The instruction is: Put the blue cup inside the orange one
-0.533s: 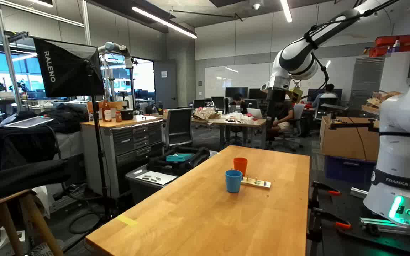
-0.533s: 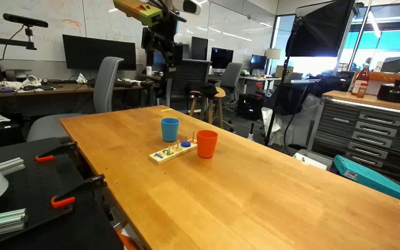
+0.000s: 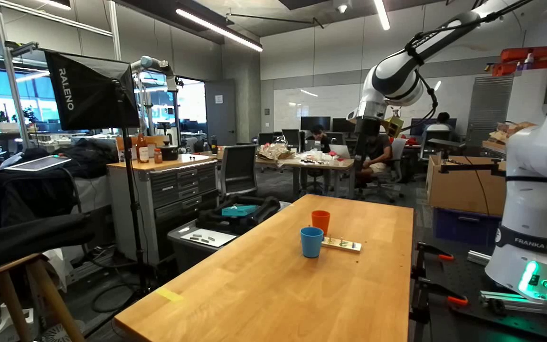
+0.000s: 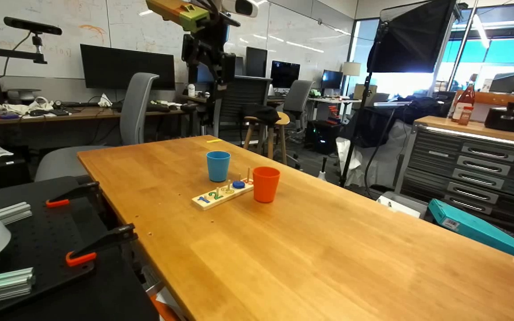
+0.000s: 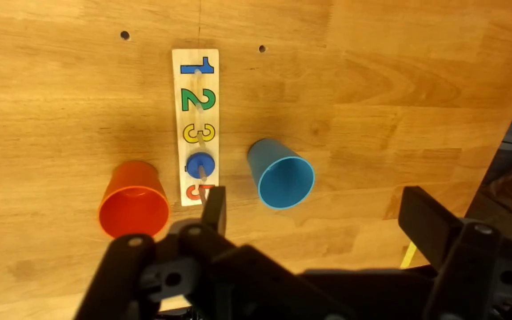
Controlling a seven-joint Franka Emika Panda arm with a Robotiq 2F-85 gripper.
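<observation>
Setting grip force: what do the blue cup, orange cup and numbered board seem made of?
The blue cup, orange cup: probably smooth, satin plastic, from thin rims and uniform colour. The numbered board: likely wood, finish unclear, from its pale tan surface.

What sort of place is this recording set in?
Most likely a robotics lab or research office: there is a Franka robot arm, a scribbled-on whiteboard and a black softbox light.

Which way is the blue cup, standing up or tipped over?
Standing up: both exterior views show the blue cup with its narrower end down and opening upward.
</observation>
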